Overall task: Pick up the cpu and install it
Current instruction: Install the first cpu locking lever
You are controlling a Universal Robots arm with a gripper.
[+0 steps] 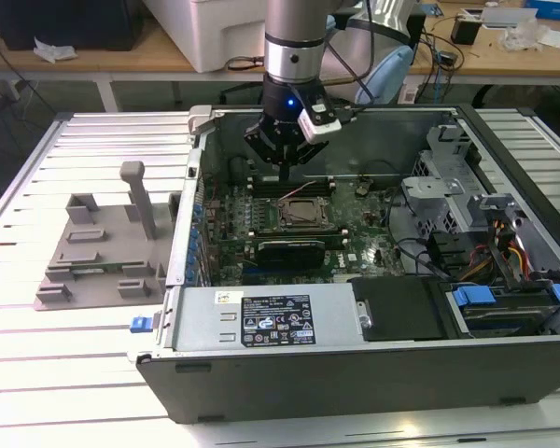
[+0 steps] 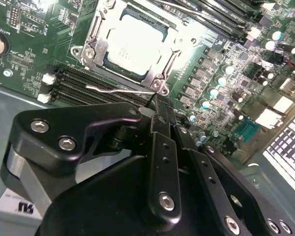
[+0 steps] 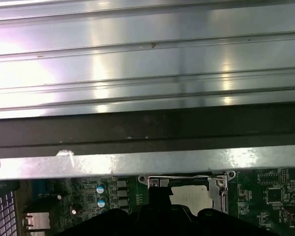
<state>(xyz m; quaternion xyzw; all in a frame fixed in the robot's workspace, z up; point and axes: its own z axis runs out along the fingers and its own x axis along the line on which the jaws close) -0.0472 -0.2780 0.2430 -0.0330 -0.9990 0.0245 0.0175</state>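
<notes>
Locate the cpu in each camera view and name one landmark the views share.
Exterior view: the cpu lies in the socket frame mid-motherboard, just below the gripper.
Second wrist view: cpu lies inside the metal frame, beyond the gripper's black body.
First wrist view: cpu sits by the picture's lower edge, partly hidden by the gripper.
Shared landmark: the socket frame around the chip.

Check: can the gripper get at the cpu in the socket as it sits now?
Probably yes. The gripper hangs just above the socket frame, where the cpu lies with its silver top uncovered. Nothing stands between them in the second wrist view.
</notes>
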